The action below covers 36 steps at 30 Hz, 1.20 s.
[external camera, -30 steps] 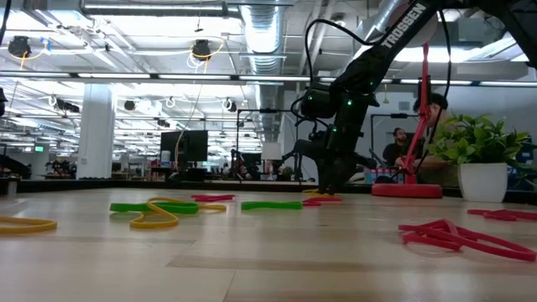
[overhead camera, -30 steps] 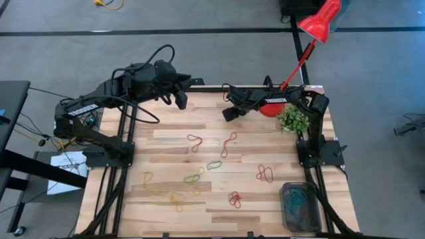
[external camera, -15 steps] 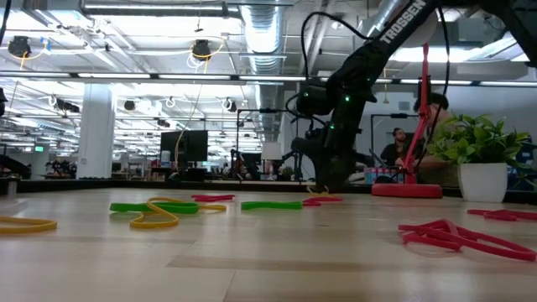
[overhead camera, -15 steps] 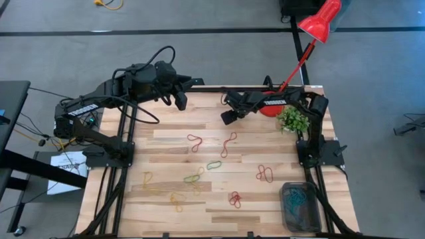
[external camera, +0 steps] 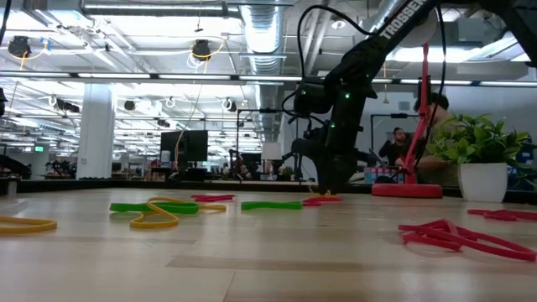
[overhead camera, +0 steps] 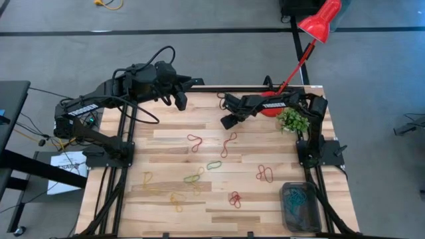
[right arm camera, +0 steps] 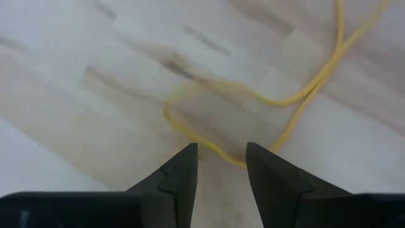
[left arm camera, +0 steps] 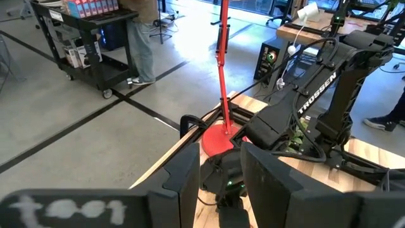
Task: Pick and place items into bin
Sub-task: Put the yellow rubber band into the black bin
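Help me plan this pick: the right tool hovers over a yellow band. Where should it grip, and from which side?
Grip the yellow band at the loop's bend nearest the right tool, whose open fingers straddle it. Come straight down: the band lies thin and flat on the table, so no side offers an edge.

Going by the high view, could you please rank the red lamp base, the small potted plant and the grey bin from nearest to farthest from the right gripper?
From the right gripper:
1. Red lamp base, at the table's far edge.
2. Potted plant, just beyond it, rightward.
3. Grey bin, near right corner, farthest.
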Motion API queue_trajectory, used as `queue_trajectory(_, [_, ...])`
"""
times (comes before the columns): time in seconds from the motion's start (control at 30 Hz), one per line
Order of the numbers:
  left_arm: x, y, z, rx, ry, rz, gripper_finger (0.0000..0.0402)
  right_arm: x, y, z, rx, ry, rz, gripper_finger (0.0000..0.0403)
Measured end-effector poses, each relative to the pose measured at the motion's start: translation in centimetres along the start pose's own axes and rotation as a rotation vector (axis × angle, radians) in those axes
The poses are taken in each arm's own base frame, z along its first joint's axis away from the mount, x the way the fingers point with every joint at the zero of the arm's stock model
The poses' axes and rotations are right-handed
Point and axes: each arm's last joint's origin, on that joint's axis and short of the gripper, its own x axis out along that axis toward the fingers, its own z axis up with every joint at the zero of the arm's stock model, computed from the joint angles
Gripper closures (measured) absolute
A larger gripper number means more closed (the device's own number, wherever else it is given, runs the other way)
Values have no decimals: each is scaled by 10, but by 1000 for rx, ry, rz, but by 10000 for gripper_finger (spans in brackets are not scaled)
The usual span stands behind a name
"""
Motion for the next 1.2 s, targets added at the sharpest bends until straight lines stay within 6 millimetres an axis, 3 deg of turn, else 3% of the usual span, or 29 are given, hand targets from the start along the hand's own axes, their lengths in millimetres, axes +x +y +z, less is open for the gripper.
queue_trajectory(0.33, [0,0,-2,-5,20,4,297,0,3,-2,-11,-5,-6,276])
queue_trajectory(0.67, [0,0,-2,-8,21,4,297,18,14,-10,-79,33,-34,278])
queue_trajectory(0.77, [0,0,-2,-8,21,5,297,18,17,-12,-120,12,-49,297])
queue_trajectory(0.97, [0,0,-2,-8,19,4,297,17,19,-10,-151,3,-11,392])
queue_trajectory(1.1, [0,0,-2,-8,19,4,297,7,25,0,-183,67,33,390])
queue_trajectory(1.2, [0,0,-2,-8,19,5,297,-12,32,7,-258,196,71,400])
